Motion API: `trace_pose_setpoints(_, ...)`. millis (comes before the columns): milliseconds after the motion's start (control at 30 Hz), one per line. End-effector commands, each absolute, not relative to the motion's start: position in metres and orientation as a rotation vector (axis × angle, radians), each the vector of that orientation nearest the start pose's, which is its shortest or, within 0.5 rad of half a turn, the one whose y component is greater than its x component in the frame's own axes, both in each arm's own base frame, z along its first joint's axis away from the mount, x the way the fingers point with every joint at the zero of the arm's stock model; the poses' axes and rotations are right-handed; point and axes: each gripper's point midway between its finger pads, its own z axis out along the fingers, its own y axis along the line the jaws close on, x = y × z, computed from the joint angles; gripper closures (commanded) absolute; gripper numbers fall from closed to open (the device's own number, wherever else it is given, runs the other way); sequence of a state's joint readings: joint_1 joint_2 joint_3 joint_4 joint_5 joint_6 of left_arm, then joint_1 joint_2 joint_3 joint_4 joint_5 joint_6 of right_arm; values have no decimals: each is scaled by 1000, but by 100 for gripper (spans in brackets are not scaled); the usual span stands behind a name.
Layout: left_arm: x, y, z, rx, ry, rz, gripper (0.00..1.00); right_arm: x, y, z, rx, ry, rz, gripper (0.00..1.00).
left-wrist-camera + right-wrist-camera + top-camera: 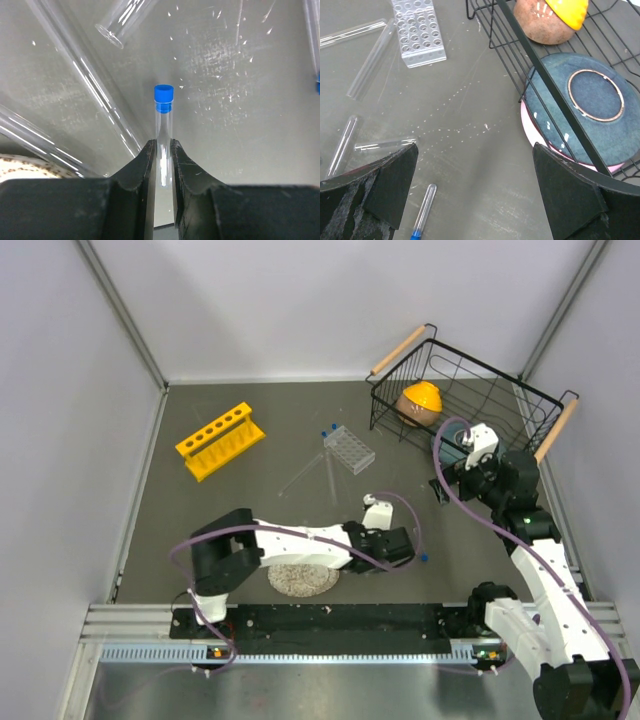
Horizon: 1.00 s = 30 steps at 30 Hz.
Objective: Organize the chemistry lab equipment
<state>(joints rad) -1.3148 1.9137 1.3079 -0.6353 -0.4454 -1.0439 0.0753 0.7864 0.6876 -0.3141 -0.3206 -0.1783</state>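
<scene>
My left gripper (162,150) is shut on a short clear blue-capped vial (163,125), cap pointing away from me, low over the grey table; from above it sits near the front centre (405,545). Long clear test tubes (90,80) lie loose around it. My right gripper (475,185) is open and empty above the table beside the basket (447,478). Another blue-capped vial (422,210) lies below it to the left. The small clear rack (349,448) stands mid-table with no vials in it. The yellow six-hole rack (220,440) stands at the back left.
A black wire basket (520,400) at the back right holds a blue plate (585,100) and a brown and yellow object (420,402). A round speckled disc (303,578) lies under my left arm. More test tubes (370,60) lie left of the clear rack.
</scene>
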Motion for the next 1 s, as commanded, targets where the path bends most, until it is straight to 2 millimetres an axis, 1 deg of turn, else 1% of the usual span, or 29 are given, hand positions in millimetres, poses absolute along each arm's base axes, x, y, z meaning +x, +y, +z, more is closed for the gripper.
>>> trace_pose_setpoints(0,154,-388,76,261,2429,-404,93,286,81,211,-489,1875,318,2)
trace_pose_setpoints(33,155,-395,83,253,2394,-479,93,284,86,209,-514,1873,354,2)
trace_pose_setpoints(67,155,-397,98,248,2355,-551,93,281,90,208,-538,1873,375,2)
trace_pose_setpoints(100,152,-385,88,273,2354,-540,93,278,94,203,-564,1886,404,2)
trace_pose_setpoints(133,154,-394,98,263,2305,-624,93,272,104,202,-613,1874,467,2)
trace_pose_setpoints(167,153,-391,109,263,2274,-670,93,268,108,202,-667,1859,488,2)
trace_pose_setpoints(200,150,-379,98,281,2274,-653,93,263,114,199,-710,1856,524,2)
trace_pose_setpoints(233,150,-378,101,288,2254,-681,94,252,125,197,-769,1843,610,2)
trace_pose_setpoints(267,150,-379,117,275,2203,-749,94,247,130,196,-820,1825,646,1)
trace_pose_setpoints(300,148,-371,110,293,2188,-750,94,241,136,195,-853,1812,695,1)
trace_pose_setpoints(333,145,-369,112,313,2168,-785,94,227,148,194,-920,1779,813,1)
trace_pose_setpoints(367,143,-365,119,309,2114,-851,94,220,154,194,-946,1760,879,1)
trace_pose_setpoints(400,140,-362,122,344,2075,-878,94,213,159,196,-964,1737,943,1)
trace_pose_setpoints(433,135,-361,125,380,2045,-927,94,200,170,203,-992,1696,1089,1)
trace_pose_setpoints(467,132,-355,132,386,1980,-983,94,195,173,209,-1002,1680,1145,1)
trace_pose_setpoints(500,131,-351,134,389,1956,-999,94,189,179,213,-1015,1680,1204,1)
trace_pose_setpoints(533,129,-349,136,395,1936,-1019,94,191,183,223,-1031,1677,1225,1)
trace_pose_setpoints(567,126,-341,136,407,1916,-1026,94,187,186,223,-1025,1721,1263,1)
trace_pose_setpoints(600,126,-340,141,405,1894,-1046,94,180,196,225,-1067,1729,1299,1)
trace_pose_setpoints(633,124,-338,142,411,1883,-1055,94,181,201,233,-1087,1738,1297,2)
trace_pose_setpoints(667,121,-336,145,428,1866,-1074,94,178,208,227,-1094,1789,1342,2)
trace_pose_setpoints(700,120,-336,149,429,1850,-1090,94,170,219,227,-1138,1798,1381,2)
trace_pose_setpoints(733,118,-336,151,435,1844,-1102,95,171,227,229,-1138,1837,1386,3)
trace_pose_setpoints(800,116,-333,156,435,1827,-1123,95,174,240,219,-1139,1938,1381,4)
trace_pose_setpoints(833,115,-332,157,431,1824,-1131,95,173,251,221,-1155,1978,1353,5)
trace_pose_setpoints(867,115,-329,161,423,1809,-1144,95,174,255,220,-1152,2000,1360,6)
trace_pose_setpoints(900,114,-328,163,419,1801,-1153,95,176,260,214,-1142,2042,1385,7)
trace_pose_setpoints(933,114,-327,165,409,1792,-1161,95,177,264,214,-1116,2081,1396,10)
trace_pose_setpoints(967,113,-324,167,403,1782,-1171,95,178,266,210,-1110,2108,1405,13)
